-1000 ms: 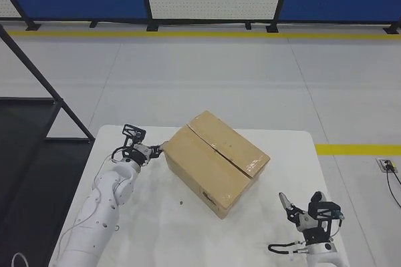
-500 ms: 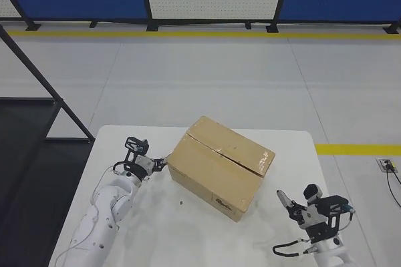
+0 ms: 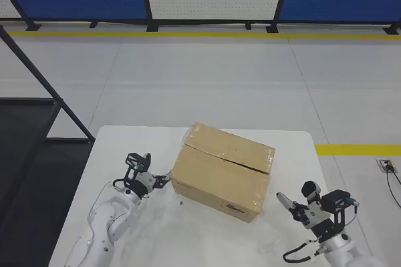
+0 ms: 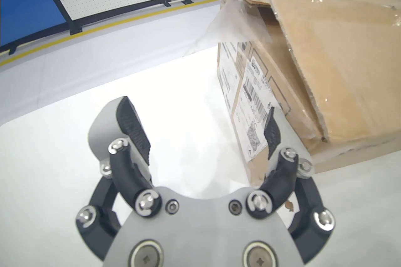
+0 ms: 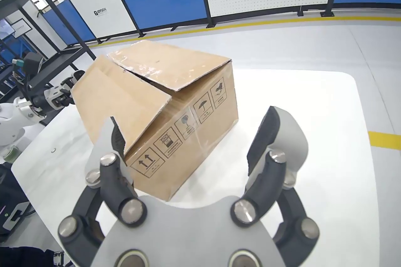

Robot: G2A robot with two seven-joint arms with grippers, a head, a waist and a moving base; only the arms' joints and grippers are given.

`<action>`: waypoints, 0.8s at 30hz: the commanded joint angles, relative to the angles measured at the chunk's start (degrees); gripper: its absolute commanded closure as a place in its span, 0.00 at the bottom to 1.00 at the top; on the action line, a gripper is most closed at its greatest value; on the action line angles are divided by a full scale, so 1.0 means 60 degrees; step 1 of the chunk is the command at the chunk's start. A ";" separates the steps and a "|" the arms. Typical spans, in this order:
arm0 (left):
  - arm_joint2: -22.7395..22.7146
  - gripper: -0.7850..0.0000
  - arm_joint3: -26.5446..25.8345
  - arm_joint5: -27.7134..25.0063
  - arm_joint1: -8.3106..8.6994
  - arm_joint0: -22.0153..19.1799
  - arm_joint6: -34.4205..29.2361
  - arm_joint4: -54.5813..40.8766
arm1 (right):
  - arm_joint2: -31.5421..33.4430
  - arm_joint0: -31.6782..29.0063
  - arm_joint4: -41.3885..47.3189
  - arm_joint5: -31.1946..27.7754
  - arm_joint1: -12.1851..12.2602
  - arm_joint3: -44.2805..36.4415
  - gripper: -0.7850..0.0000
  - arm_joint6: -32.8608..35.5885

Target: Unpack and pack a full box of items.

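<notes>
A brown cardboard box (image 3: 222, 175) is set mid-table (image 3: 120, 150), its flaps folded down and its tape torn.
Clear tape is seen hanging loose at one top corner, above a labelled end. Just beside that end, the left gripper (image 4: 198, 111) is held with fingers spread and empty. The right gripper (image 5: 191, 121), likewise spread, is kept near the opposite end, apart from it.

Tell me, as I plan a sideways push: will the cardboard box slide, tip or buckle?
The cardboard box is broad and low on the smooth white table, so it probably slides rather than tips. Its top flaps sit slightly raised with loose tape, so the lid likely flexes. Weight cannot be judged.
</notes>
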 commanded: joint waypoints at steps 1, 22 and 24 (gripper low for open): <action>-0.0029 0.00 -0.0206 -0.0085 0.0028 0.0215 -0.0024 0.0041 | -0.0002 -0.0001 0.0009 0.0004 -0.0001 0.0000 0.00 -0.0020; 0.0157 0.00 -0.0023 0.0253 0.0019 0.0235 -0.0113 -0.0173 | -0.0017 0.0392 0.3242 -0.0843 0.0057 0.0592 0.00 0.1212; 0.0169 0.00 -0.0054 0.0110 0.0028 0.0307 -0.0057 -0.0226 | -0.0075 0.0645 0.3769 -0.0939 0.0069 0.0938 0.00 0.1440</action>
